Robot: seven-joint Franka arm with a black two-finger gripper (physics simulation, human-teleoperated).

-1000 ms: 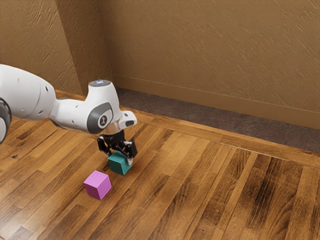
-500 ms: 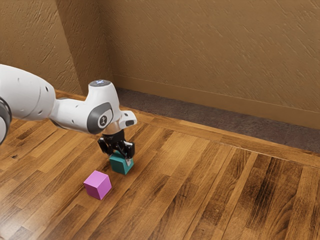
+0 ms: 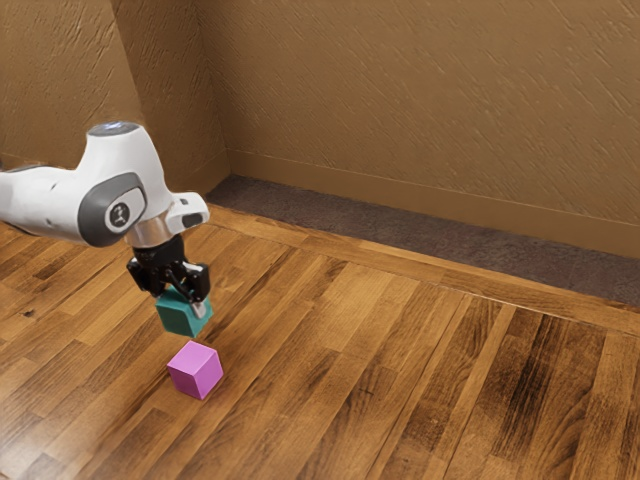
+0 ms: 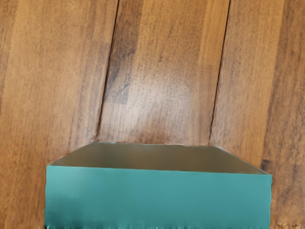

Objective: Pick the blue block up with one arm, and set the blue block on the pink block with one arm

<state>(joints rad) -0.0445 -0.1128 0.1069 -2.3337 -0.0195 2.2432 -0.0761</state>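
The bench (image 3: 420,380) is a broad run of glossy brown planks, laid on a slant, with dark grain streaks and thin black seams between the boards. Nearest the camera sits the pink block (image 3: 195,369), a small matte cube with crisp edges, resting flat on the wood.

Just above the pink block, and a little toward the exterior view's left of it, hangs the blue block (image 3: 181,317). It is a cube of much the same build, more teal than blue, and plain on every face. The black jaws are closed on it from two sides and hold it clear of the planks, with a thin gap between it and the pink block. In the wrist view the blue block (image 4: 157,200) shows a flat teal face under a duller, shaded top, with bare planks (image 4: 162,71) beyond it.

Above the pink block the white arm (image 3: 70,200) — smooth, rounded, with grey joint caps — comes in from the exterior view's left.

Behind the pink block the bench ends at a strip of dull grey-brown floor (image 3: 420,225), and past it stand tan walls (image 3: 450,100) with a rough, raked plaster finish and a plain skirting at the foot.
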